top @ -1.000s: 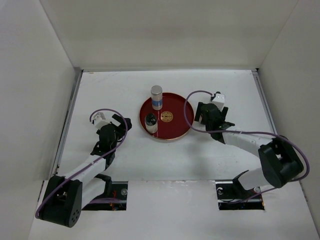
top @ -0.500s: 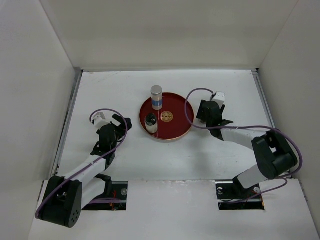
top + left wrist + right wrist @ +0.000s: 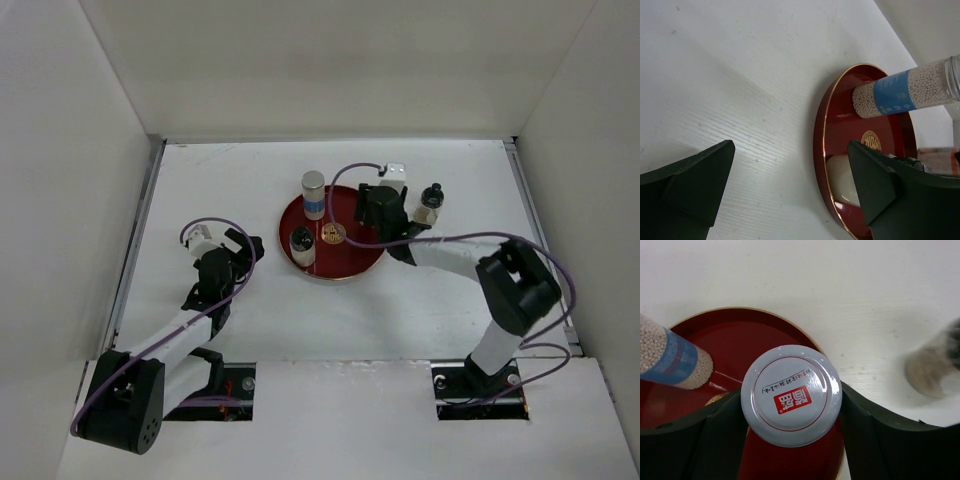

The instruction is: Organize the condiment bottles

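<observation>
The red tray (image 3: 345,262) holds the tall grey-capped cylinder with a blue label (image 3: 314,193) at its far edge and a squat black-lidded jar (image 3: 302,243) at its left. My right gripper (image 3: 372,208) hangs over the tray's right part, shut on the second squat jar; its grey lid (image 3: 791,395) fills the space between the fingers. The black-capped brownish bottle (image 3: 430,202) stands on the table right of the tray, and is blurred in the right wrist view (image 3: 932,367). My left gripper (image 3: 235,250) is open and empty, left of the tray (image 3: 822,150).
White walls close in the table on the left, back and right. In the left wrist view the cylinder (image 3: 905,92) and the jar (image 3: 842,177) show inside the tray rim. The right arm's purple cable loops above the tray.
My right gripper has swung left from the table beside the tray to over the tray's right part, with the jar in it. The black-capped bottle now shows. The left arm has not moved.
</observation>
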